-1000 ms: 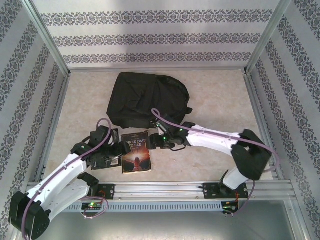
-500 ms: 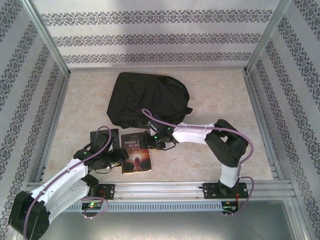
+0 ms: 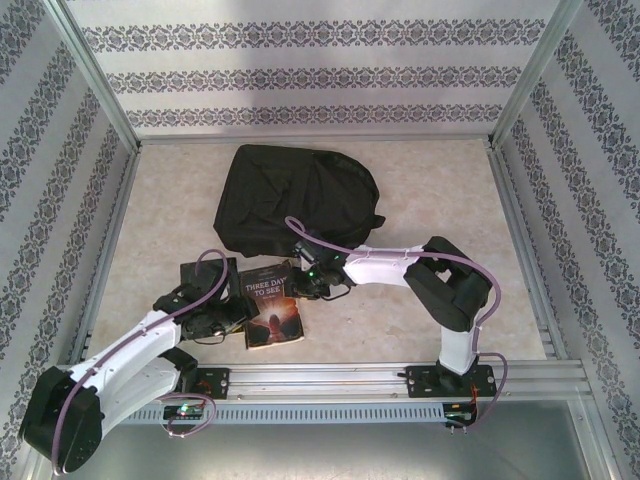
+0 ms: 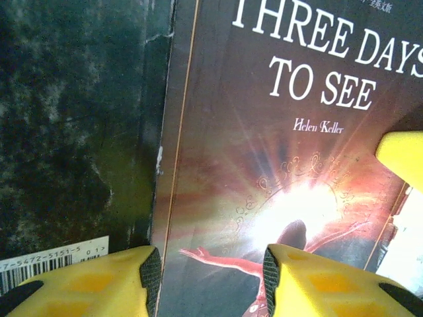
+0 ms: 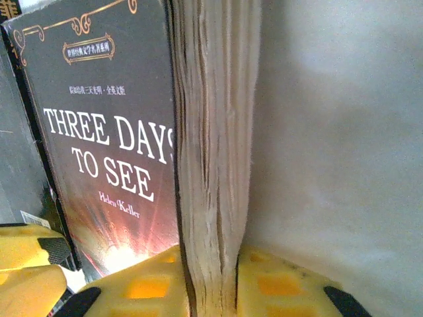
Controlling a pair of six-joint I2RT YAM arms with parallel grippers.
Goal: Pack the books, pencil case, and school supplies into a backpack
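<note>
A pale, marbled tabletop (image 3: pixel 420 200) lies inside a metal frame, with patterned wallpaper on three sides.

The right gripper (image 3: pixel 305 283) is clamped on the right edge of the book "Three Days to See" (image 3: pixel 272 305). In the right wrist view its yellow fingers (image 5: pixel 149 284) press on either side of the page block, one on the cover side and one on the underside, with the gripper (image 5: pixel 211 274) closed to the book's (image 5: pixel 106 145) thickness.

The left gripper (image 3: pixel 232 312) sits low at the book's left side. In the left wrist view the gripper (image 4: pixel 208 277) is parted to a moderate gap and holds nothing. One finger (image 4: pixel 86 287) hangs over the black book (image 4: pixel 73 132) with its barcode label, the other over the dark brown cover (image 4: pixel 284 165) beside the spine. I cannot tell whether either finger touches a book.

The black book (image 3: pixel 205 272) lies flat, just left of the brown one and partly under the left arm. The backpack (image 3: pixel 295 200) lies beyond both books, towards the far wall, its near edge close to the right gripper.
</note>
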